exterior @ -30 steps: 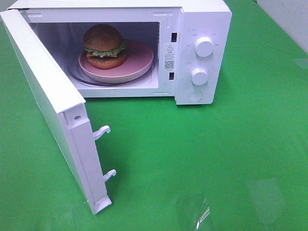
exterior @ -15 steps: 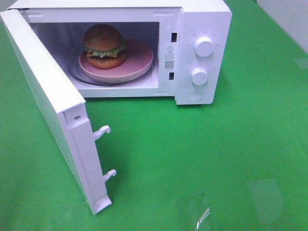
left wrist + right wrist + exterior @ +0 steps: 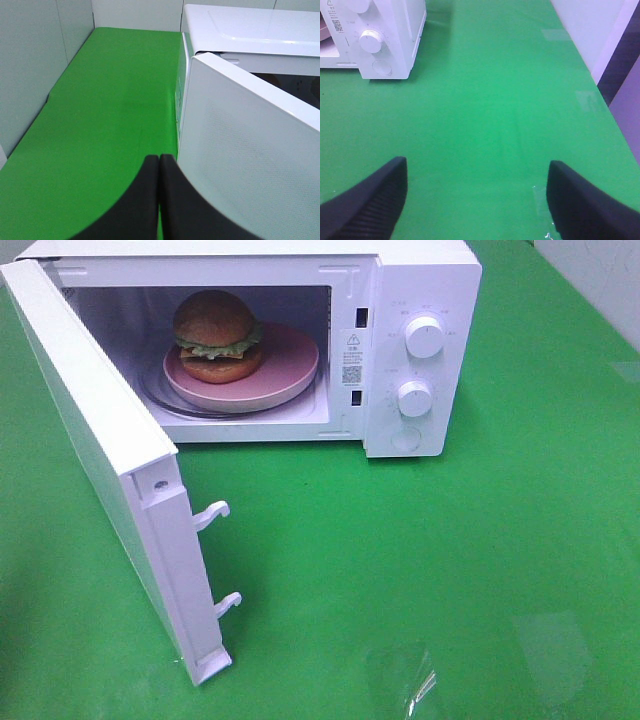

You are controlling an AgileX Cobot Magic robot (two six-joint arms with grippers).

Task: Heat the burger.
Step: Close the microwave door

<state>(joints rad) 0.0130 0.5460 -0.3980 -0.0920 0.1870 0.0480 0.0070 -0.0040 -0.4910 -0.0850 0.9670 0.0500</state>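
Note:
The burger (image 3: 216,336), with its brown bun, green lettuce and yellow cheese, sits on a pink plate (image 3: 292,362) inside the white microwave (image 3: 425,280). The microwave door (image 3: 100,455) stands wide open, swung out toward the front left. Only the dark edge of my left gripper shows in the high view, at the lower left. In the left wrist view my left gripper (image 3: 159,162) is shut, its two black fingers pressed together with nothing between them, just outside the door's outer face (image 3: 245,165). My right gripper (image 3: 477,187) is open over bare green cloth, well to the right of the microwave (image 3: 385,37).
Two white knobs (image 3: 424,337) and a round button are on the microwave's right panel. Two latch hooks (image 3: 212,513) stick out of the door's edge. Green cloth (image 3: 480,560) covers the table, with a strip of clear tape (image 3: 410,680) near the front. Grey walls border the left side.
Only my left gripper has moved in the high view: the burger, plate and door stay where they were.

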